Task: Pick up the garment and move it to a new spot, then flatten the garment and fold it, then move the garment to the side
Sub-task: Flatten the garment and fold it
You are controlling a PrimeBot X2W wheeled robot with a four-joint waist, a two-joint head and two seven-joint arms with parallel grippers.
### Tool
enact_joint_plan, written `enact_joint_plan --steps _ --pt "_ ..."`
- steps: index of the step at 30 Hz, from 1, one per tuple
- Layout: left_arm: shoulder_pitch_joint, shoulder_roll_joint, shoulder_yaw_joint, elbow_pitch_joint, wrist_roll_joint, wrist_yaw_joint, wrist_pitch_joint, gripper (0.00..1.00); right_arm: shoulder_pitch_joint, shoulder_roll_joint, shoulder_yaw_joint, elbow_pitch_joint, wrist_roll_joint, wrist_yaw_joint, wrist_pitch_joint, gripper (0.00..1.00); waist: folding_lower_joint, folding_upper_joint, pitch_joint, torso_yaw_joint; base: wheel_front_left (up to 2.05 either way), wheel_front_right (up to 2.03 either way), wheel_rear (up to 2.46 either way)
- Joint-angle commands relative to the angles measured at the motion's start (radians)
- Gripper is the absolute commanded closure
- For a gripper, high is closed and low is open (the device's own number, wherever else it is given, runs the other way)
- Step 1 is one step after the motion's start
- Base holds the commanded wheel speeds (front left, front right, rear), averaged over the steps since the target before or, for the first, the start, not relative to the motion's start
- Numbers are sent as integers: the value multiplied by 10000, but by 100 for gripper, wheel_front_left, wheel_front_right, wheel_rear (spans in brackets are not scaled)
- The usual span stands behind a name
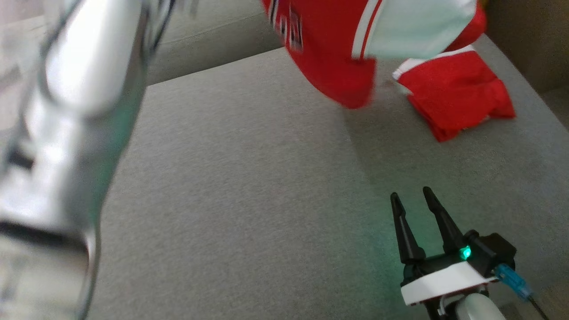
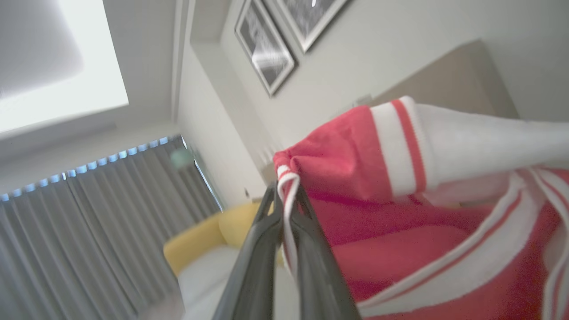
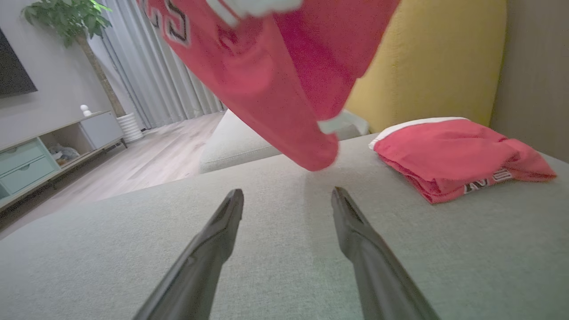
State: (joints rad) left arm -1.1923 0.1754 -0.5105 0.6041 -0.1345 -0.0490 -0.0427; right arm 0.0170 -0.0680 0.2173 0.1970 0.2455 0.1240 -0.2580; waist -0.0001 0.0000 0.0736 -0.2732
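The garment point(image 1: 329, 49) is red with white sleeves and white stripes, and it hangs in the air over the far part of the grey sofa seat point(image 1: 249, 186). My left gripper point(image 2: 286, 189) is raised high and shut on a white-striped edge of the garment point(image 2: 355, 178). Its pale forearm point(image 1: 75, 133) crosses the left of the head view, blurred. My right gripper point(image 1: 410, 194) stands open low over the seat at the lower right, holding nothing. From the right wrist, the garment point(image 3: 275, 75) dangles just beyond and above the open right gripper point(image 3: 286, 193).
A second red garment point(image 1: 458, 98) lies folded on the seat at the far right, also seen as a folded red garment point(image 3: 453, 155) from the right wrist. A yellow cushion point(image 3: 426, 62) stands behind it. A low cabinet point(image 3: 44, 146) and wooden floor lie beyond the sofa.
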Motion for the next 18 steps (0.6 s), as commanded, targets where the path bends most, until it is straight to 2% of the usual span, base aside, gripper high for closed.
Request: enact_joint_plan --steps 1,3,7,12,13,14,15,18 --pt "874 591 377 -235 -303 -46 137 100 -193 30 220 -371 -56 67 -38 0 1 0 -12 223 0 0 0" --pt "2485 862 566 -450 -843 -75 189 100 -160 -13 116 -429 -77 67 -38 0 1 0 37 469 0 0 0" --pt "5483 1315 934 -637 -1611 183 -172 100 -180 -146 30 -516 -120 67 -38 0 1 0 263 892 0 0 0" --pt "7676 1447 1301 -197 -2217 486 -896 100 -340 -229 66 -548 -117 67 -38 0 1 0 510 1167 0 0 0" --pt "7905 1400 1370 -124 -2316 557 -1019 93 -354 -237 74 -547 -115 67 -38 0 1 0 536 1220 0 0 0" --pt "8080 1337 1440 -73 -2412 635 -1129 53 -353 -248 86 -544 -115 67 -38 0 1 0 561 1277 0 0 0" --pt "8208 1281 1502 -50 -2472 738 -1243 0 -347 -259 100 -536 -114 67 -38 0 1 0 577 1334 0 0 0" --pt "8442 1209 1548 -159 -2424 1081 -1478 0 -307 -292 155 -484 -100 67 -38 0 1 0 581 1480 0 0 0"
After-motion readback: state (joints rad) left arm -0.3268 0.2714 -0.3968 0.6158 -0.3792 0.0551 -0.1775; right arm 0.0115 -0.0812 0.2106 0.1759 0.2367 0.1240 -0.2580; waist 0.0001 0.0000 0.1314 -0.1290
